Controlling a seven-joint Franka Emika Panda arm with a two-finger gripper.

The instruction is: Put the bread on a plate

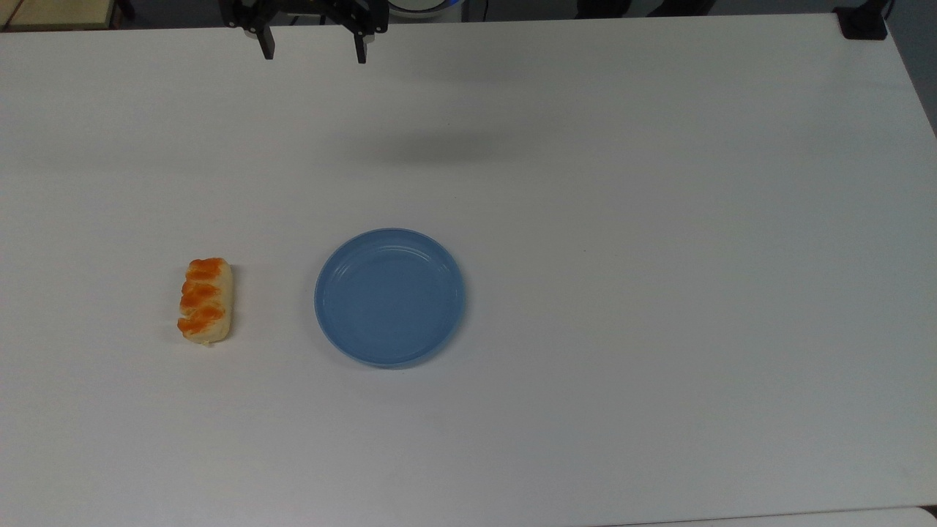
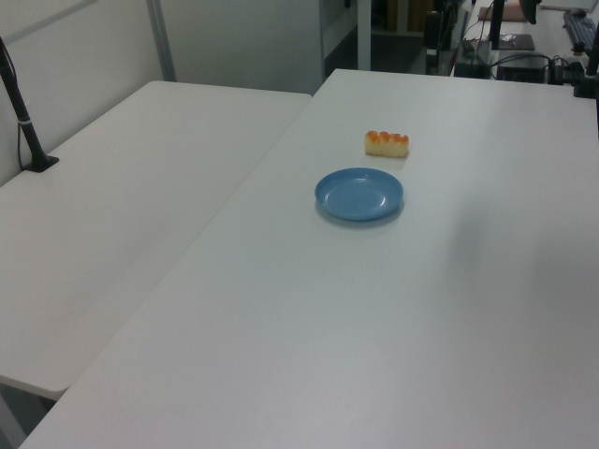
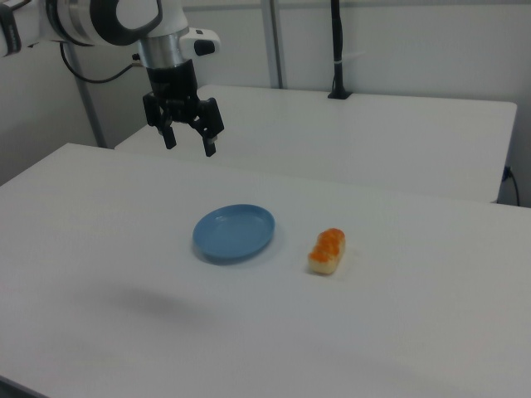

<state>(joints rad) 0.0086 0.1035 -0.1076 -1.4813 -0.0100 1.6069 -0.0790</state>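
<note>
The bread [image 1: 206, 300], a pale roll with orange-brown patches, lies on the white table at the top view's left; it also appears as bread [image 2: 387, 143] and bread [image 3: 327, 250]. The light-blue plate [image 1: 389, 296] sits bare just to its right in the top view, seen too as plate [image 2: 359, 195] and plate [image 3: 234, 232]. My gripper [image 1: 314, 55] hangs open high above the table at the top view's upper edge, far from both. In the right view the gripper [image 3: 190, 145] is up and left of the plate, nothing between its fingers.
The white table [image 1: 659, 219] stretches wide to the top view's right. A second white table [image 2: 112, 215] adjoins it in the left view, with a black pole [image 2: 23, 122] clamped on it. A black clamp [image 1: 862, 22] sits at the top view's upper right corner.
</note>
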